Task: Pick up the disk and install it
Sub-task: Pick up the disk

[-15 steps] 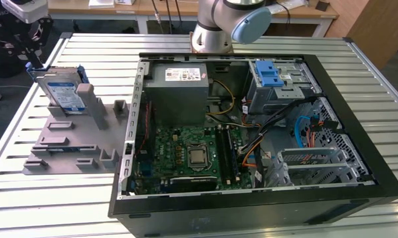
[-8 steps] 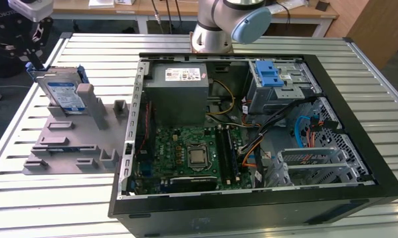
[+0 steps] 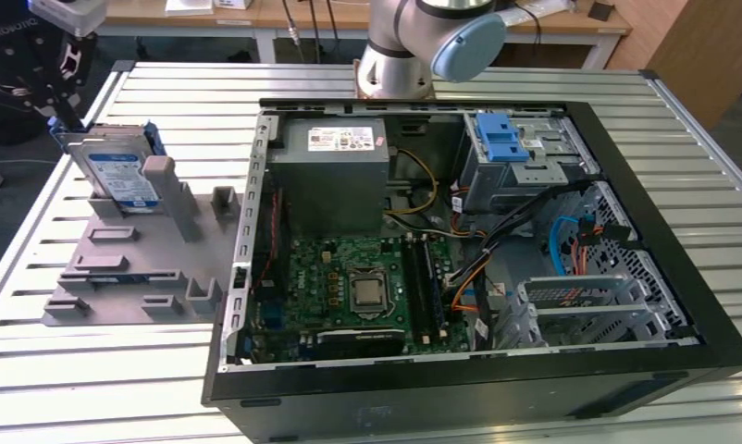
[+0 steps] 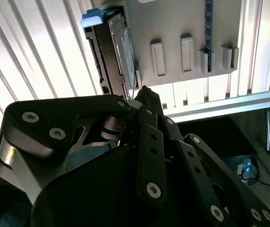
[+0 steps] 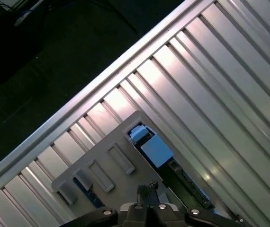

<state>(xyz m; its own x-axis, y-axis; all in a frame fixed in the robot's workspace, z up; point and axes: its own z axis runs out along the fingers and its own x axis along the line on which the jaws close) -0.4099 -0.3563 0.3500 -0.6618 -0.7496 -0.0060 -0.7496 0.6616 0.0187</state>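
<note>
The black two-finger gripper (image 5: 147,190) is held with its fingers drawn together and nothing clamped between them. The disk (image 3: 116,174) is a flat rectangular silver hard drive with a white-and-blue label and a blue plastic bracket. It stands on edge in a slot of the grey plastic holding fixture (image 3: 124,268), below the gripper and slightly off its axis. No contact with the disk is made.

The following hazards are judged from this position:

- Closed approach. If the gripper is lowered as it stands, the fingertips (image 4: 143,93) are expected to strike the top of the bracket instead of passing either side of it, and the disk may be driven down or tipped in its slot.
- Lateral offset. The disk is not centred under the fingers, so one pad may land on the edge and the disk may be levered against the fixture wall.
- Grip on plastic. If only the bracket is clamped, flex or slip is likely during lifting.
- Fixture shift. The fixture lies loose, as far as can be seen, on the ribbed aluminium table (image 3: 100,370). A jammed extraction may drag it towards the open black computer case (image 3: 470,393).
</note>
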